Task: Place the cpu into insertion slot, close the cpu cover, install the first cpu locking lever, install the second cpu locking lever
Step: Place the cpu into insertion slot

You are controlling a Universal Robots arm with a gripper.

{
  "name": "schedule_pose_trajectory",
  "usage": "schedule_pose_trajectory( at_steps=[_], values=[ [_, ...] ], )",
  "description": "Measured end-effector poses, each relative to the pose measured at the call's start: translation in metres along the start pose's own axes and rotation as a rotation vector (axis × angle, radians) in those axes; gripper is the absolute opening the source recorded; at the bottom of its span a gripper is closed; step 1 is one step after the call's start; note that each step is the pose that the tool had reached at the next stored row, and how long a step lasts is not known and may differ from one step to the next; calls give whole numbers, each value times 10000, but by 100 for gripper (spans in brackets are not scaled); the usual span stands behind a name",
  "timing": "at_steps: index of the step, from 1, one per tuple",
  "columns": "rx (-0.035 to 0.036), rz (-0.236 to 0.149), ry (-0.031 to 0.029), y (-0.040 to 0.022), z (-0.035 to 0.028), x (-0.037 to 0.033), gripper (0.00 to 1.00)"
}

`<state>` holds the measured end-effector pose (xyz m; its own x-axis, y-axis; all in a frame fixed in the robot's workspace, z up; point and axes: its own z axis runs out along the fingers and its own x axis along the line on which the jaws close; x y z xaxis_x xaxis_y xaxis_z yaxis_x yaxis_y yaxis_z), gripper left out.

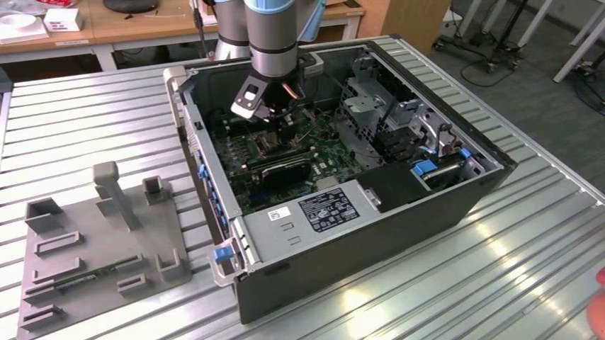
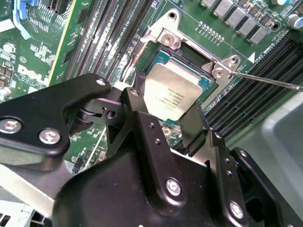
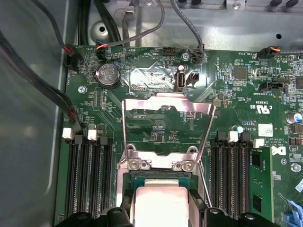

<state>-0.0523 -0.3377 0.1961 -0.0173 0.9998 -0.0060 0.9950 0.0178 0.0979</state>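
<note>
Over the socket (image 2: 187,49), the pincer (image 2: 165,108) clamps the cpu (image 2: 173,90); the cpu cover (image 3: 194,106) stands open, levers (image 3: 207,137) unlatched.

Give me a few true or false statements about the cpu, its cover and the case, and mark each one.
1. The pincer holds the cpu between its fingers. True.
2. The cover is shut over the socket. False: it is swung open, away from the socket.
3. The case lies open on a ribbed metal table. True.
4. The grey fixture sits inside the case. False: it lies on the table, at the exterior view's left of the case.
</note>
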Motion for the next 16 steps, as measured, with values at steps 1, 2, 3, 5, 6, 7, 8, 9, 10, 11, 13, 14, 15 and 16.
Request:
schedule_pose_trajectory(
  at_steps=[1,2,3,5,6,7,8,9,10,11,13,14,15,16],
  values=[
    [0,2,0,1,2,0,54],
    [0,2,1,3,5,0,54],
    [0,3,0,4,6,0,54],
    [1,6,0,7,9,0,54],
    [1,8,-1,7,10,0,54],
    [0,9,-1,7,11,0,54],
    [0,10,-1,7,13,1,54],
    [-1,15,0,7,15,4,54],
    [-1,20,-1,7,16,7,54],
    [-1,25,-1,7,17,12,54],
    [-1,34,-2,7,19,19,54],
    [-1,40,-2,7,20,23,54],
    [-1,44,-2,7,21,25,54],
    [-1,51,-3,7,21,25,54]
  ],
)
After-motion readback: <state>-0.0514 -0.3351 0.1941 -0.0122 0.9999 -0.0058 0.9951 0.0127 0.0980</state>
